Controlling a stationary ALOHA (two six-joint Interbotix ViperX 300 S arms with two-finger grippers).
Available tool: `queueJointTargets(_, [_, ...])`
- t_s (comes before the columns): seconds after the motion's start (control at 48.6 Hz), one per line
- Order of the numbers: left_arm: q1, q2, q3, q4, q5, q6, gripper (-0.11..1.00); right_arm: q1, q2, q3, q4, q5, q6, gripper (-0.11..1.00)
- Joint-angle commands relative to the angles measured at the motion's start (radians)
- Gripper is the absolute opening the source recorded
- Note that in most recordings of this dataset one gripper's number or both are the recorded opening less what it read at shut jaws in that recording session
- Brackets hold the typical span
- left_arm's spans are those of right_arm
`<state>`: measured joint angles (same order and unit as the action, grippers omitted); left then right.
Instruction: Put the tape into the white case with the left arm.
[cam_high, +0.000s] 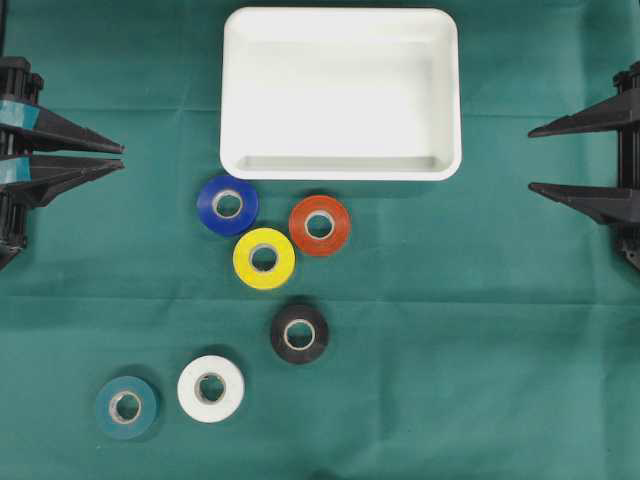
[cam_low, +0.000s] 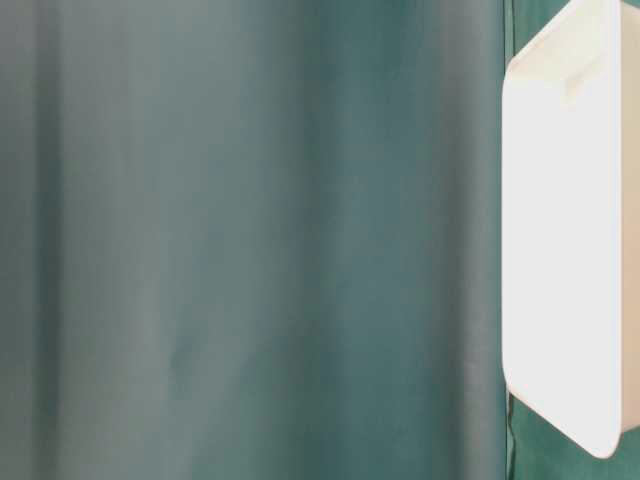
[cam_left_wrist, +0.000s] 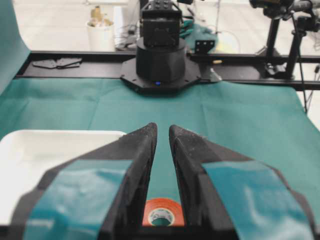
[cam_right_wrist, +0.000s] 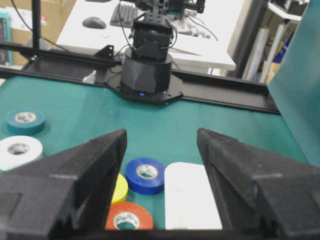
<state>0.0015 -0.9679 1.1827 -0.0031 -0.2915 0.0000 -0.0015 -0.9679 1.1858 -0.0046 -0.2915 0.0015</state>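
Note:
Several tape rolls lie flat on the green cloth: blue (cam_high: 228, 204), orange (cam_high: 320, 225), yellow (cam_high: 264, 258), black (cam_high: 299, 333), white (cam_high: 211, 388) and teal (cam_high: 126, 406). The white case (cam_high: 340, 100) stands empty at the back centre, just behind the blue and orange rolls. My left gripper (cam_high: 122, 157), marked with teal strips, hovers at the left edge, partly open with nothing in it. In the left wrist view the orange roll (cam_left_wrist: 162, 212) shows on the cloth far below the left gripper (cam_left_wrist: 162, 127). My right gripper (cam_high: 530, 158) stands open at the right edge.
The right wrist view looks past the open right gripper (cam_right_wrist: 161, 134) at the case (cam_right_wrist: 192, 200), blue roll (cam_right_wrist: 145, 175) and orange roll (cam_right_wrist: 127, 217). A green backdrop (cam_low: 250, 240) fills most of the table-level view beside the case (cam_low: 560, 250). The opposite arm base (cam_left_wrist: 160, 62) stands at the cloth's far edge.

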Motion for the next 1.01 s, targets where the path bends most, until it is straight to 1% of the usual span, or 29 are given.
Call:
queueJointTargets(0.0, [-0.017, 0.021, -0.026, -0.018, -0.014, 0.009, 0.24, -0.006, 0.014, -0.015, 0.0, -0.006, -0.002, 0.24])
queueJointTargets(0.021, [-0.02, 0.026, -0.028, -0.018, -0.015, 0.009, 0.24, -0.006, 0.014, -0.014, -0.002, -0.006, -0.002, 0.24])
queueJointTargets(0.041, [-0.02, 0.031, -0.031, -0.018, -0.015, 0.009, 0.22, -0.006, 0.014, -0.015, 0.0, -0.006, -0.002, 0.22])
queueJointTargets(0.103, [-0.021, 0.044, -0.04, -0.02, -0.018, 0.008, 0.09, -0.006, 0.017, -0.012, -0.002, -0.006, -0.002, 0.09])
queueJointTargets(0.144, [-0.021, 0.057, -0.046, -0.02, -0.017, 0.008, 0.03, -0.006, 0.02, -0.011, -0.002, -0.006, 0.0, 0.02])
queueJointTargets(0.226, [-0.021, 0.077, -0.054, -0.02, -0.017, 0.008, 0.01, -0.006, 0.023, -0.008, -0.002, -0.006, -0.002, -0.07])
queueJointTargets(0.288, [-0.021, 0.08, -0.054, -0.02, -0.017, 0.005, 0.01, -0.006, 0.023, -0.006, -0.002, -0.006, 0.0, -0.09])
queueJointTargets(0.535, [-0.029, 0.064, -0.032, -0.023, -0.015, -0.005, 0.02, -0.006, 0.009, 0.011, -0.002, -0.006, 0.002, -0.09])
queueJointTargets(0.576, [-0.035, 0.066, -0.031, -0.021, -0.012, 0.002, 0.08, -0.006, 0.006, 0.012, -0.002, -0.003, 0.002, -0.09])
queueJointTargets(0.638, [-0.043, 0.064, -0.028, -0.023, -0.012, 0.005, 0.2, -0.006, 0.003, 0.012, -0.002, 0.003, 0.002, -0.09])
queueJointTargets(0.699, [-0.044, 0.064, -0.025, -0.021, -0.008, 0.005, 0.36, -0.006, 0.0, 0.012, 0.0, 0.009, 0.002, -0.09])
queueJointTargets(0.843, [-0.044, 0.06, -0.023, -0.023, 0.012, 0.0, 0.79, -0.006, -0.009, 0.011, -0.002, 0.02, 0.002, -0.09])
queueJointTargets(0.885, [-0.044, 0.058, -0.021, -0.023, 0.018, 0.0, 0.88, -0.006, -0.012, 0.012, -0.002, 0.02, 0.002, -0.09])
queueJointTargets(0.946, [-0.043, 0.052, -0.021, -0.023, 0.026, 0.0, 0.97, -0.006, -0.017, 0.014, -0.002, 0.023, 0.002, -0.09])
queueJointTargets(0.987, [-0.044, 0.046, -0.021, -0.023, 0.032, 0.0, 0.99, -0.006, -0.02, 0.014, -0.002, 0.028, 0.002, -0.09])
